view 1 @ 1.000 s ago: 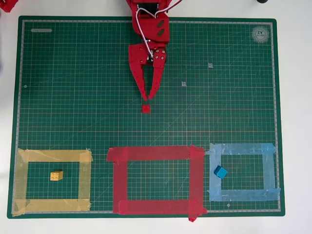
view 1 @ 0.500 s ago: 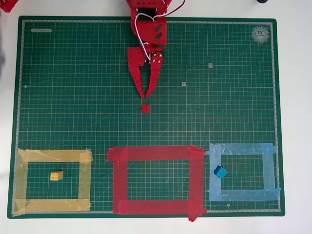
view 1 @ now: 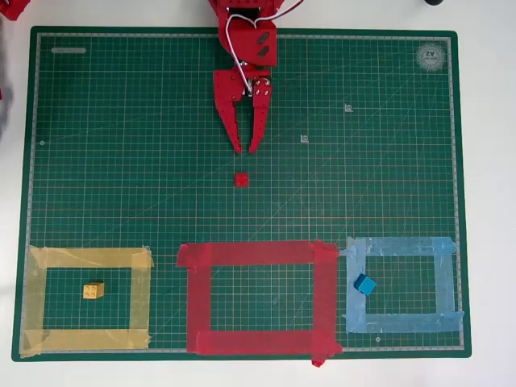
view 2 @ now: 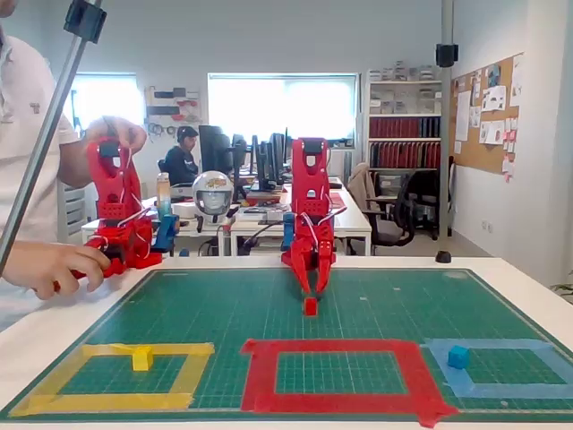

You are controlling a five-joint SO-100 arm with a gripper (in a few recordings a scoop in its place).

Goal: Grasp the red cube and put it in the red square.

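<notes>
Task is barely started — nothing grasped yet. In the overhead view the gripper (view 1: 246, 150) sits at 12 o'clock from the red cube (view 1: 241, 180), tips pointing down toward it, with clear mat between tips and cube. Its fingers are slightly spread, a narrow V with nothing between them. In the fixed view the gripper (view 2: 313, 288) hangs nose-down just above and behind the cube (view 2: 310, 306); how much air is under the tips I can't tell from that angle.

The cube rests on the green cutting mat (view 1: 121, 161), near the middle, well apart from the red square (view 1: 256, 254), which lies at 6 o'clock from it along the mat's bottom edge. The square's inside is bare mat.

Other colours look sorted already: the yellow cube (view 1: 93, 290) is inside the yellow tape frame (view 1: 89, 258) at roughly 8 o'clock from the red cube, and the blue cube (view 1: 365, 284) is inside the light-blue tape frame (view 1: 399, 247) at about 4 o'clock, close to that frame's left strip.

Left to do, by my read: advance and drop over the cube, close on it, lift, carry toward 6 o'clock, release inside the red outline. The opening looks narrow for the cube — probably needs widening first. That's the whole job still ahead.
</notes>
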